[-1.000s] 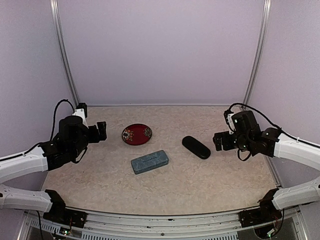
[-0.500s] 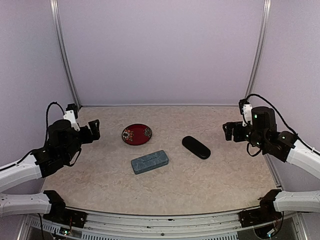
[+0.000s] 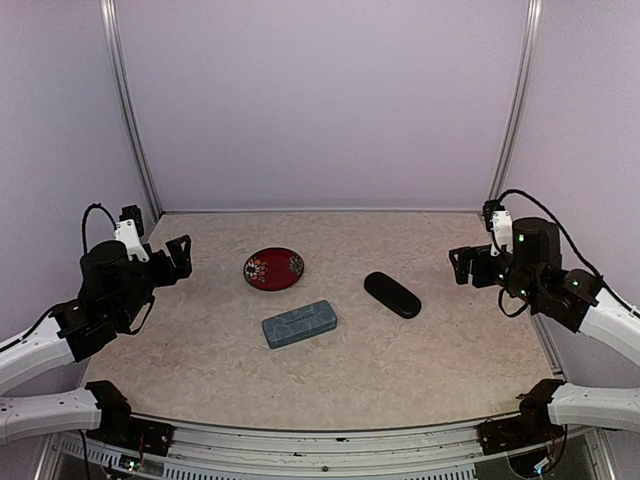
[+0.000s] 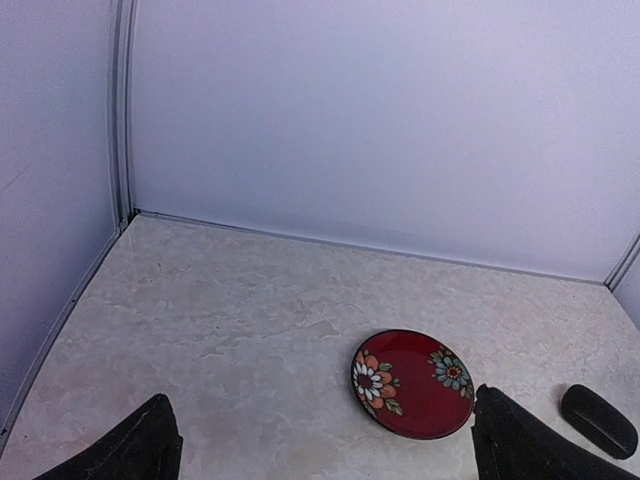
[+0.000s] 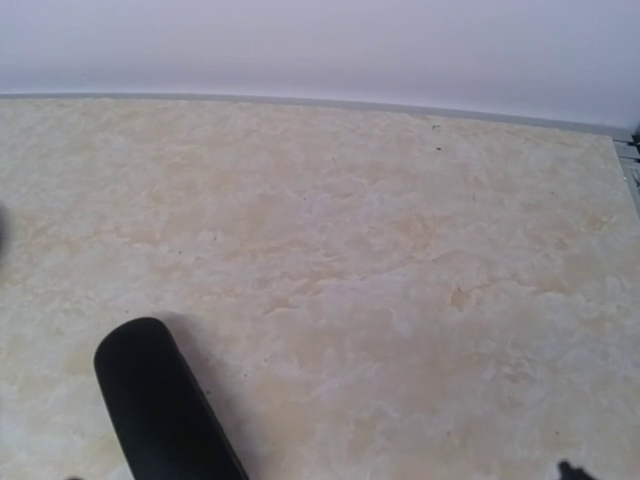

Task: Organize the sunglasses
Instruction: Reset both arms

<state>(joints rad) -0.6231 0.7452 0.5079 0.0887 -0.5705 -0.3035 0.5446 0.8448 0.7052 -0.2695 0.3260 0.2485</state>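
No sunglasses show in any view. A closed black oval case [image 3: 392,294] lies right of centre; it also shows in the left wrist view [image 4: 598,420] and the right wrist view [image 5: 160,400]. A closed blue-grey rectangular case [image 3: 299,323] lies near the middle. My left gripper [image 3: 181,256] is open and empty, raised at the far left; its fingers [image 4: 140,445] stand wide apart. My right gripper [image 3: 463,266] is open and empty, raised at the far right, well apart from the black case.
A red plate with flower patterns [image 3: 273,268] sits left of centre behind the blue-grey case, also in the left wrist view [image 4: 412,383]. White walls close the table on three sides, with metal corner posts [image 3: 130,110].
Both arms have drawn back from the middle: the left gripper moved left and up, the right gripper moved right. The cases and the plate have not moved.
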